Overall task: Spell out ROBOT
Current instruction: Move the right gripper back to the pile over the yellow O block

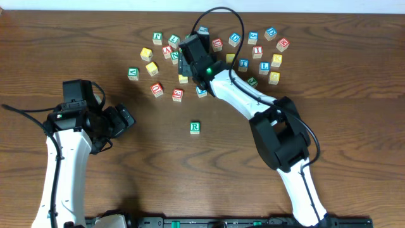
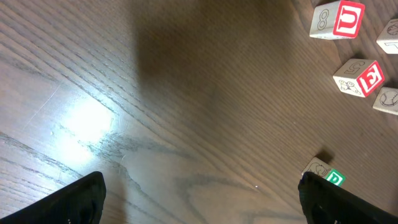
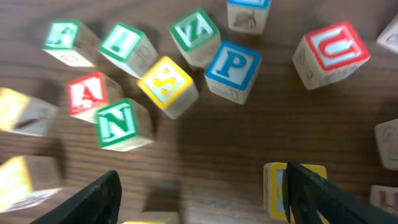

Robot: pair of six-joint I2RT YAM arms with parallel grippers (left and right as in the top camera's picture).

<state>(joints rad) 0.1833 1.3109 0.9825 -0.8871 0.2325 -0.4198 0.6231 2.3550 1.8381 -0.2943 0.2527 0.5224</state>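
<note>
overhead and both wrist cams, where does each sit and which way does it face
overhead: fixed above the table, facing straight down; both arms, left gripper and right gripper show.
left wrist: on the left arm, facing mostly bare wood; own open fingertips in bottom corners.
right wrist: over the cube cluster, facing down; own spread fingertips at bottom.
shared: red A cube, overhead and right wrist.
</note>
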